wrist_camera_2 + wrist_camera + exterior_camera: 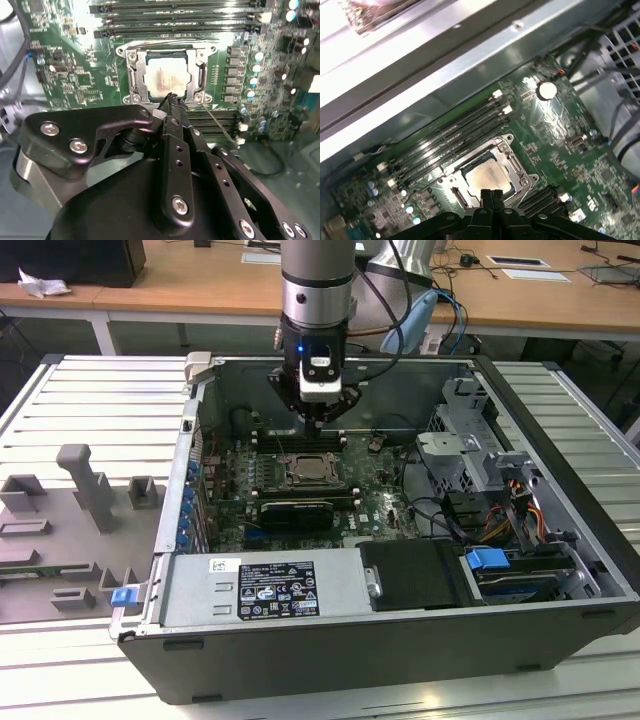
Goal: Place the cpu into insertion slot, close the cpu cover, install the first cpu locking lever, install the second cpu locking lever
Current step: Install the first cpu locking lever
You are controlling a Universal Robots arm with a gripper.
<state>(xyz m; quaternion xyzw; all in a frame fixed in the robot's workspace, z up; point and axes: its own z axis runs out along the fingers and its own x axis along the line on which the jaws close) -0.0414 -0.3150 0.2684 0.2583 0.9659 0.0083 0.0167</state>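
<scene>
Hand [491, 195] clamped closed, nothing held — cpu [165, 80] seated; exterior view: computer case [400, 660].

Exterior view: an open computer case [560, 540] fills the frame's centre, with a fixture tray [80, 520] at left. At mid-frame the cpu [306, 471] sits in the insertion slot [288, 479], and the cpu cover [141, 80] seemingly lies flat around it. The gripper [320, 420] hangs just above, an expansion card [295, 512] just below.
</scene>
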